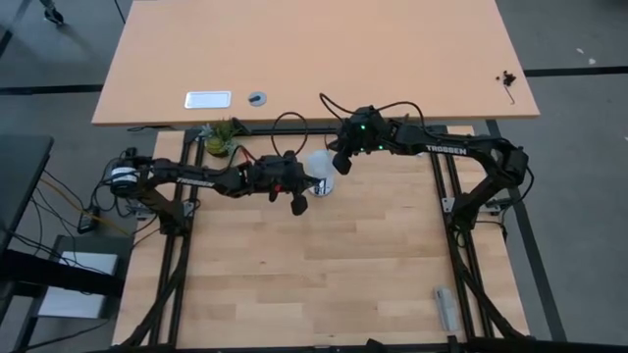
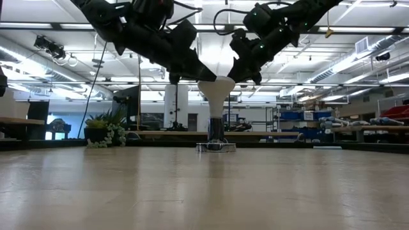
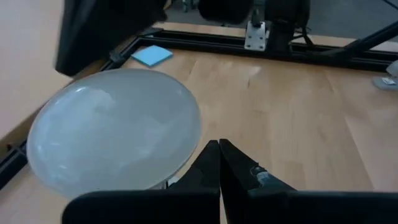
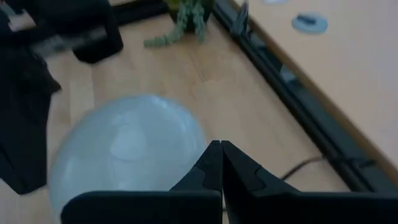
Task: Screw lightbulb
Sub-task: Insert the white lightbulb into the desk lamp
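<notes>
Light, smooth and fragile, the lightbulb (image 2: 216, 89) stands upright in its socket (image 2: 216, 146) mid-table, best held gently around the globe, with the left gripper (image 3: 219, 163) and right gripper (image 4: 221, 163) both pressed together beside it.

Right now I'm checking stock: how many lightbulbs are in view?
1. The lightbulb stands upright in its socket at the table's far middle, between the left gripper and right gripper. No others show.

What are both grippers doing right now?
Left gripper: shut, empty, beside the lightbulb.
Right gripper: shut, empty, beside the lightbulb too.
</notes>
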Robot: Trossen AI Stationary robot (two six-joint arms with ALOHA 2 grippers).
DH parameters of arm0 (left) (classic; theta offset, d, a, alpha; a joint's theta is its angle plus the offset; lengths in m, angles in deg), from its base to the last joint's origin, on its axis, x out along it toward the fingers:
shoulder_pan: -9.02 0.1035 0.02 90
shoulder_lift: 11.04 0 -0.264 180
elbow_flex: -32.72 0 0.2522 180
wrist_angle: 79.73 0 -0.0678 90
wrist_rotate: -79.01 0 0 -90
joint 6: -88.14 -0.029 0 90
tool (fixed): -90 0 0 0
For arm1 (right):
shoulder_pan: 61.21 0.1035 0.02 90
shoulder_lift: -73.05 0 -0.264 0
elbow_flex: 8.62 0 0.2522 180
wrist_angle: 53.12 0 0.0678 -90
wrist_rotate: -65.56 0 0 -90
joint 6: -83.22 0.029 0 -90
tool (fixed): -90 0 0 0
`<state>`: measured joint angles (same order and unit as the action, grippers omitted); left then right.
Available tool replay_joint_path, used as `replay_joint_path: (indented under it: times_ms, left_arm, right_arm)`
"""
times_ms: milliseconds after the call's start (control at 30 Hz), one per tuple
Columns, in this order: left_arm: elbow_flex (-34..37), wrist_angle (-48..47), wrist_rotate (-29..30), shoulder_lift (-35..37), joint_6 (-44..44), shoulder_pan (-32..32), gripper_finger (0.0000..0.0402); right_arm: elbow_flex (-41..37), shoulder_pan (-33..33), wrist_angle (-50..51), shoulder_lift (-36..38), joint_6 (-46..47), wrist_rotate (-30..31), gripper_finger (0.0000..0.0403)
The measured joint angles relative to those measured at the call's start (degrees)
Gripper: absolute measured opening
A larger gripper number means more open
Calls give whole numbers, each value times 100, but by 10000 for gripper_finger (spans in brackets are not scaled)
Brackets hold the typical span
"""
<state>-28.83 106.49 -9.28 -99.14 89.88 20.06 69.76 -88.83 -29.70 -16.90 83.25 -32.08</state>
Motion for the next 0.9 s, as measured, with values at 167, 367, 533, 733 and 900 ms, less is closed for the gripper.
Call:
replay_joint_path:
  times_ms: [167,367,533,733,900]
  left_arm:
    - [0,44,-4,-106,10,65,0]
    - [1,29,-10,-122,17,140,0]
    - [3,-22,-15,-122,33,227,0]
    - [17,-68,-10,-122,134,281,0]
    - [24,-212,43,-122,152,335,0]
  right_arm:
    - [0,2,74,-2,13,-171,7]
    - [2,8,187,0,28,-227,7]
    - [20,13,399,17,28,-209,7]
    - [20,13,647,47,41,-205,7]
    - [-2,54,979,102,44,-229,7]
